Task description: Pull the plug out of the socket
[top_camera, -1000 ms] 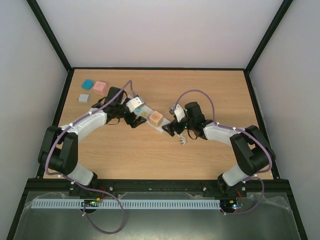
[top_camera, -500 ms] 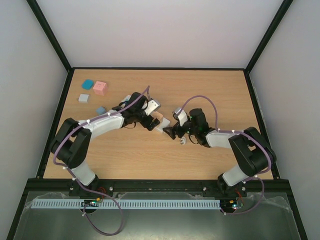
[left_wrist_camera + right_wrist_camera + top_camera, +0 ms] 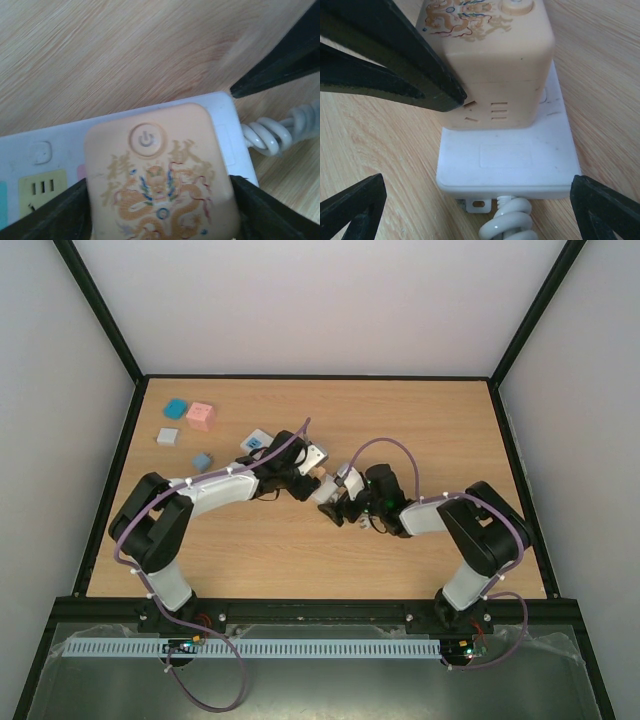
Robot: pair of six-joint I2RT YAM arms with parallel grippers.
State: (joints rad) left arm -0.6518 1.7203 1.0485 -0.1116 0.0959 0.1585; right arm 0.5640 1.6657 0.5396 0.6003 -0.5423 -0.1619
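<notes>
I see my left gripper squeezing the peach plug from both sides and my right gripper wide open around the cord end of the socket, which lies in the middle of the table.

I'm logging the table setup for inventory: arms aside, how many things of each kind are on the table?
Small loose blocks: 4 (teal block, pink block, grey block, blue block)
Power strips: 1 (the socket)
Plugs: 1 (the peach plug, seated in the socket)
Total: 6
</notes>
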